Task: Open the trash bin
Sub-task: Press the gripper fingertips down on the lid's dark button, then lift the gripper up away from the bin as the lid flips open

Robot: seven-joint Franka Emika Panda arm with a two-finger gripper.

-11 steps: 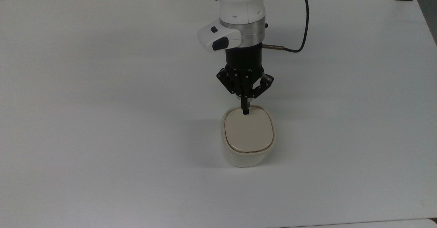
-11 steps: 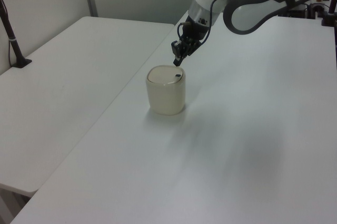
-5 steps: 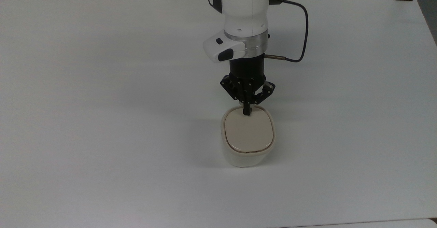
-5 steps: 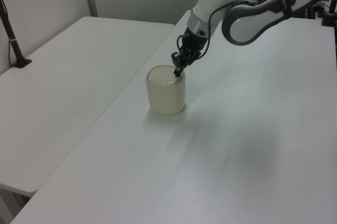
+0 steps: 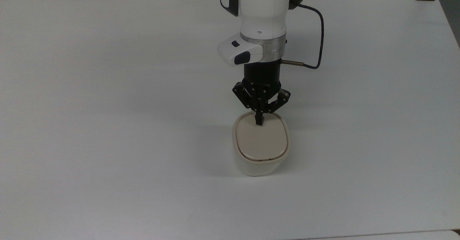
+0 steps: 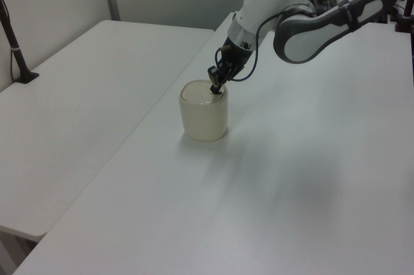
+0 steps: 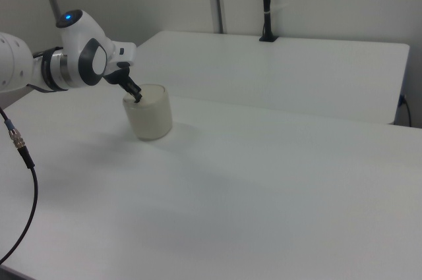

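Note:
The cream-white trash bin (image 5: 260,162) (image 6: 204,116) (image 7: 150,120) stands on the white table, its flat beige lid (image 5: 261,139) lying down flat. My gripper (image 5: 258,122) (image 6: 215,88) (image 7: 136,97) is shut, fingers pressed together into one black tip. That tip touches the lid's far edge in the top view, at the rim nearest the arm. The black push button is hidden under the tip.
The white table (image 5: 107,125) spreads wide on all sides of the bin. A black cable (image 5: 320,28) loops off the wrist on the top view's right. A second white table (image 6: 77,107) adjoins on the left view's left, with a black post (image 6: 16,48) on it.
The gripper has come down and a little toward the bin, from just above the rim to resting its shut tip on the lid's far edge. The lid stays flat.

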